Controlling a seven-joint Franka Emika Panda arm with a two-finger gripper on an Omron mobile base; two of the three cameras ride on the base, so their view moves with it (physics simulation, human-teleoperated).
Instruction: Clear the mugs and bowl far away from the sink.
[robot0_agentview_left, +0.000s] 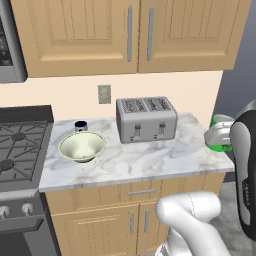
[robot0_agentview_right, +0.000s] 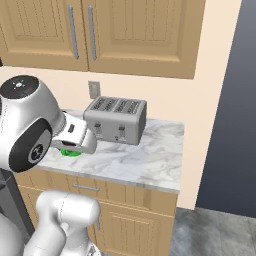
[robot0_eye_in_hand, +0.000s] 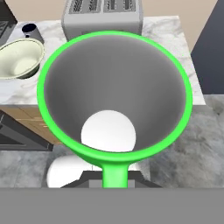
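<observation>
My gripper (robot0_agentview_left: 218, 136) is shut on the bright green mug (robot0_agentview_left: 220, 121), gripping it by its handle and holding it in the air at the right end of the marble counter (robot0_agentview_left: 150, 161). In the hand view I look down into the green mug (robot0_eye_in_hand: 114, 92), with its handle between my fingertips (robot0_eye_in_hand: 114, 177). The pale cream-green bowl (robot0_agentview_left: 82, 145) sits on the counter's left part, with the dark navy mug (robot0_agentview_left: 81, 126) just behind it; both also appear in the hand view, the bowl (robot0_eye_in_hand: 19, 59) and the navy mug (robot0_eye_in_hand: 29, 29). The sink is out of view.
A silver four-slot toaster (robot0_agentview_left: 146, 119) stands at the back middle of the counter against the wall. A gas stove (robot0_agentview_left: 20, 145) adjoins the counter on the left. Wooden cabinets hang above. The counter ends at its right edge (robot0_agentview_right: 177, 165), with floor beyond.
</observation>
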